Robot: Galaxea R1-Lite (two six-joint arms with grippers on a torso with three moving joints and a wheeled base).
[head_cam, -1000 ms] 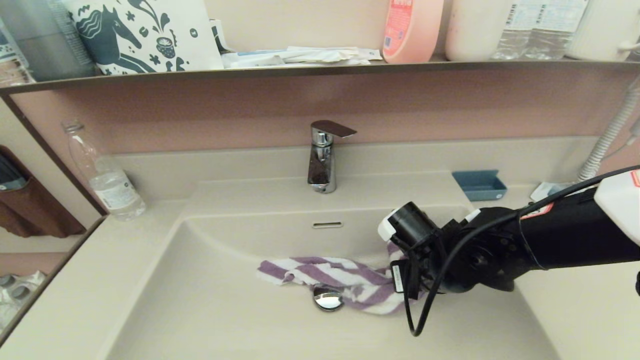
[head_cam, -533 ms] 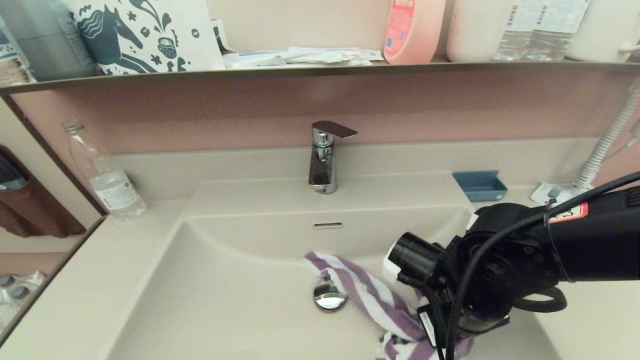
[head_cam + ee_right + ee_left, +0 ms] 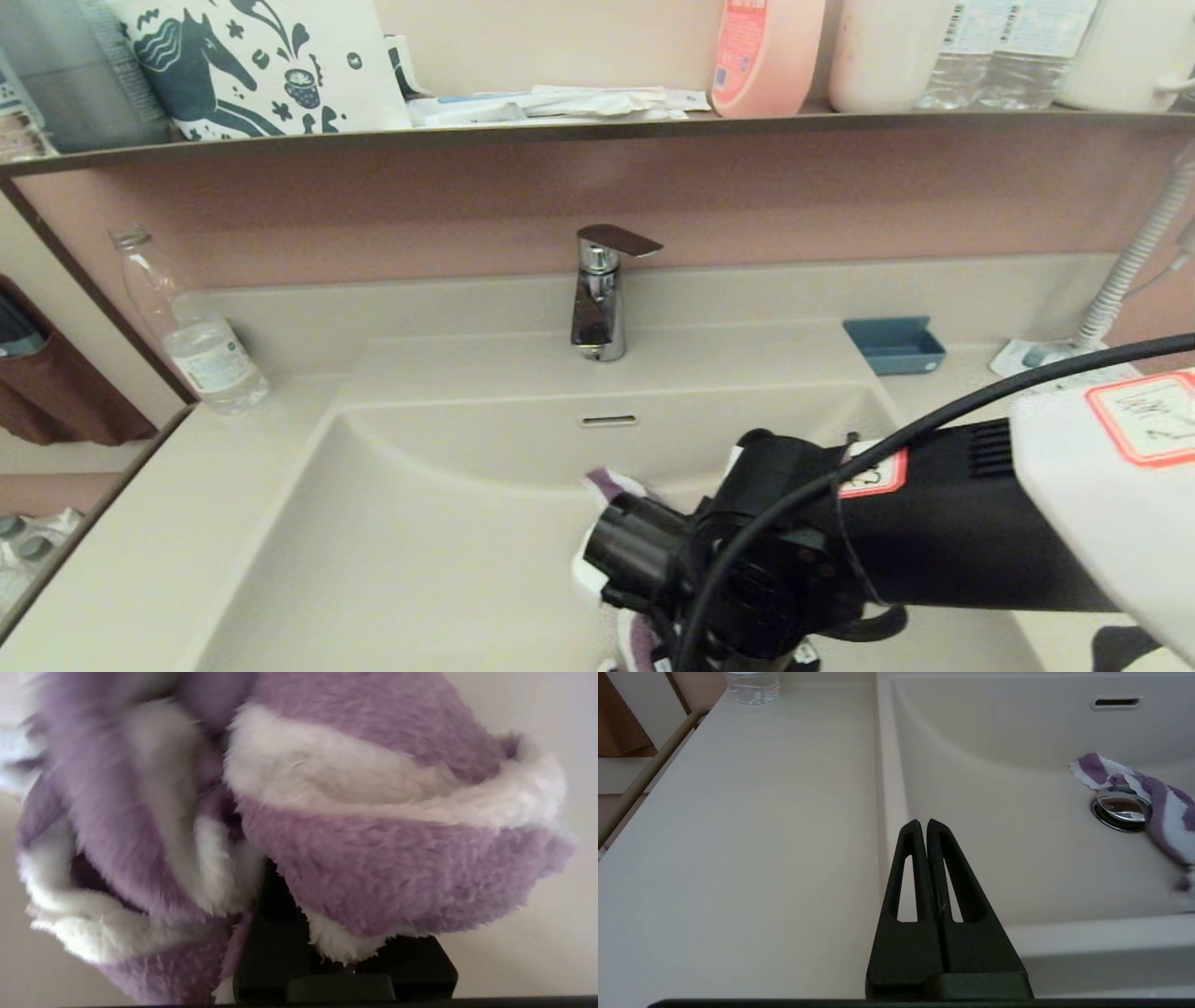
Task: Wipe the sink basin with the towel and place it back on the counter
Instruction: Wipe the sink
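The cream sink basin (image 3: 420,532) fills the middle of the head view, and my right arm (image 3: 794,569) reaches low across its front right part. The purple and white striped towel (image 3: 373,858) is bunched around my right gripper (image 3: 280,924), which is shut on it; the fingertips are buried in the cloth. In the head view only a corner of the towel (image 3: 611,485) shows behind the wrist, and the drain is hidden. The left wrist view shows the towel (image 3: 1157,798) draped over the chrome drain plug (image 3: 1118,809). My left gripper (image 3: 923,823) hangs shut and empty over the counter (image 3: 738,835) by the basin's left rim.
A chrome faucet (image 3: 597,299) stands behind the basin, above the overflow slot (image 3: 610,421). A clear water bottle (image 3: 196,350) stands on the counter at back left. At back right are a blue tray (image 3: 894,345) and a white card (image 3: 1027,355). A shelf (image 3: 560,129) with bottles runs overhead.
My right arm has swept from the basin's back right to its front, then leftward, dragging the towel with it. The spread towel is now bunched up at the gripper.
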